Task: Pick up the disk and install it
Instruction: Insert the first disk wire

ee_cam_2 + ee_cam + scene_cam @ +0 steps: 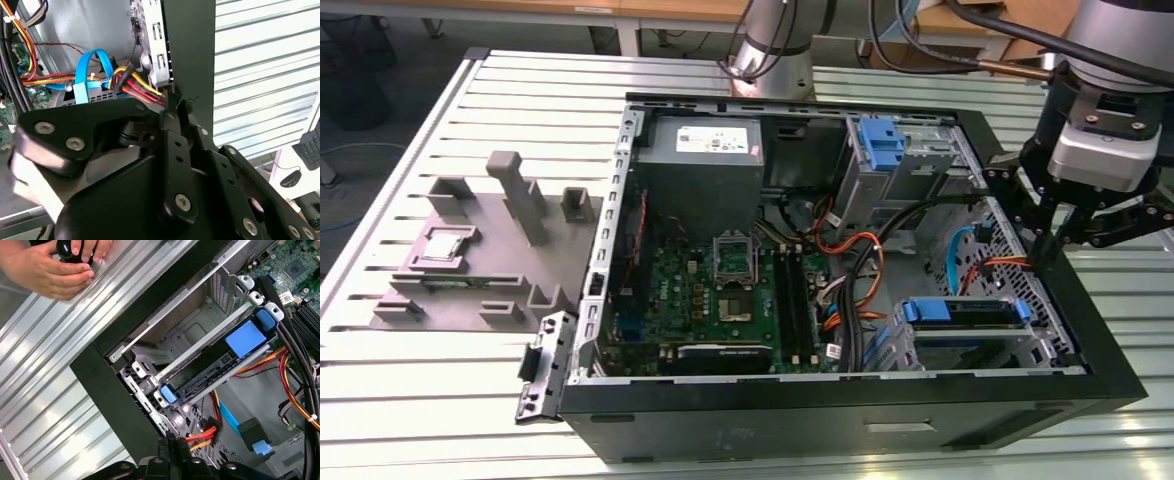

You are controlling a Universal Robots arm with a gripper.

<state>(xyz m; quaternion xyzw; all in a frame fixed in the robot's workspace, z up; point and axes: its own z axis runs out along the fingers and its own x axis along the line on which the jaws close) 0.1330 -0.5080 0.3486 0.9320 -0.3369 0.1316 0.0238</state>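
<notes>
The disk (961,312) lies flat in the lower drive bay at the near right corner of the open computer case (854,410), blue bracket rails on top. In the first wrist view the disk (215,367) sits in the metal bay with blue tabs at both ends. My gripper (1047,262) hangs over the case's right wall, just beyond the disk and apart from it. Its fingers (172,107) are slightly open and closing with nothing between them, close to the wall's edge and a bundle of red and yellow wires. The fingertips (172,447) also show dark beside the bay.
A grey metal cage with a blue latch (881,150) stands at the case's back right. Motherboard (720,290), power supply (707,145) and loose orange and blue cables (854,270) fill the case. A grey fixture holds a processor chip (447,245). A person's hand (55,267) grips a black knob.
</notes>
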